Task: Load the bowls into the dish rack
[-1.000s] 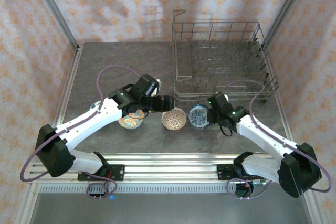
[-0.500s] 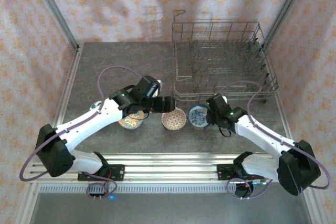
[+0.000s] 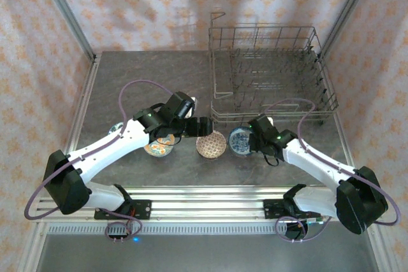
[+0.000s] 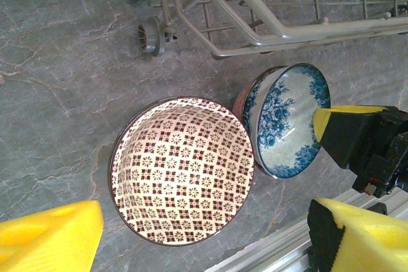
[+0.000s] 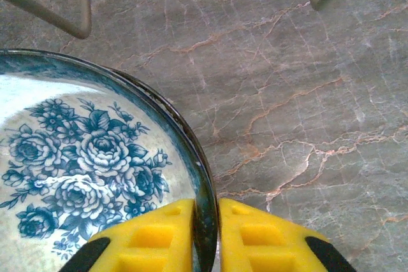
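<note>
Rim of blue-white bowl [image 5: 83, 164] pinched by right tool [image 5: 205, 234]; left tool [image 4: 204, 230] spread above brown-patterned bowl [image 4: 182, 170].

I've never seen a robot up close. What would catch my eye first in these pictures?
Probably the blue-and-white floral bowl, its rim pinched between the yellow pads of the right gripper, just in front of the grey wire dish rack. Right beside it, to its left in the top view, a brown checked bowl sits under the open left gripper.
</note>
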`<state>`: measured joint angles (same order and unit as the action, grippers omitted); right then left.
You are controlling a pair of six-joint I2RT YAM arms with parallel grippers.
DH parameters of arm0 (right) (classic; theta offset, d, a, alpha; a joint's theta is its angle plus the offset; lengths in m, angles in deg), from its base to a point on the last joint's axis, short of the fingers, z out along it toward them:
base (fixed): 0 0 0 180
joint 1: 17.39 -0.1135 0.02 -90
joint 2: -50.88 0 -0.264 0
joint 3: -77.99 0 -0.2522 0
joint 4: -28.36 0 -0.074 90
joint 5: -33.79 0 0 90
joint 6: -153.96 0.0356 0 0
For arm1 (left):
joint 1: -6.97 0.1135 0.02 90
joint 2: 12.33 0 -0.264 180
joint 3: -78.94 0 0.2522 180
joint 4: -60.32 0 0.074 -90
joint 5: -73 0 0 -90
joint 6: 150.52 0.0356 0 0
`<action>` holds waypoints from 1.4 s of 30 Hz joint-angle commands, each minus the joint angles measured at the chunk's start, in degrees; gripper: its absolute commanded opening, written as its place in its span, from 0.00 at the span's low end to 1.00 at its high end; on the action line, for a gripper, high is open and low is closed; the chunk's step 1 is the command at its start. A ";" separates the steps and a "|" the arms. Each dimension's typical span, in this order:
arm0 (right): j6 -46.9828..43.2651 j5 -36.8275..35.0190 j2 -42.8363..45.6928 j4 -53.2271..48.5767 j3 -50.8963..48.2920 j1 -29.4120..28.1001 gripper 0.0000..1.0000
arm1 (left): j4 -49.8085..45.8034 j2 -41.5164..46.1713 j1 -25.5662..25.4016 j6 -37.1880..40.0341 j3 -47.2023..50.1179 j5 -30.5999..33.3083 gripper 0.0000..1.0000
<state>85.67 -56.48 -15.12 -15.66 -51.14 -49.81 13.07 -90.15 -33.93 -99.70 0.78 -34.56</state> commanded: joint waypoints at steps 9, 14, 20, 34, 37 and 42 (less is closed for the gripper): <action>1.04 -3.85 2.18 -4.30 2.71 -0.89 0.09 | 0.16 -0.83 -1.38 -0.03 0.07 2.13 0.85; 1.14 -1.81 3.82 -2.91 1.86 -0.89 0.07 | -0.78 -2.04 -3.24 0.50 -1.23 3.54 0.85; 0.91 0.78 3.78 -2.40 1.13 -0.89 0.06 | 0.42 -3.99 -5.75 -0.35 -2.61 4.03 0.83; 1.39 2.15 3.38 -1.65 -0.09 -0.90 0.04 | 1.70 -13.59 -11.34 -3.72 -10.70 3.26 0.79; 1.65 2.37 3.32 -1.08 -0.60 -0.92 0.03 | 1.88 -15.16 -11.77 -4.55 -12.24 2.95 0.78; 1.74 2.32 3.73 -0.41 -1.17 -0.80 0.03 | 2.54 -17.77 -11.96 -5.86 -14.88 1.94 0.76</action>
<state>86.72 -54.58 -12.25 -17.00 -51.67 -50.47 14.64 -106.71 -45.54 -103.89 -11.61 -32.71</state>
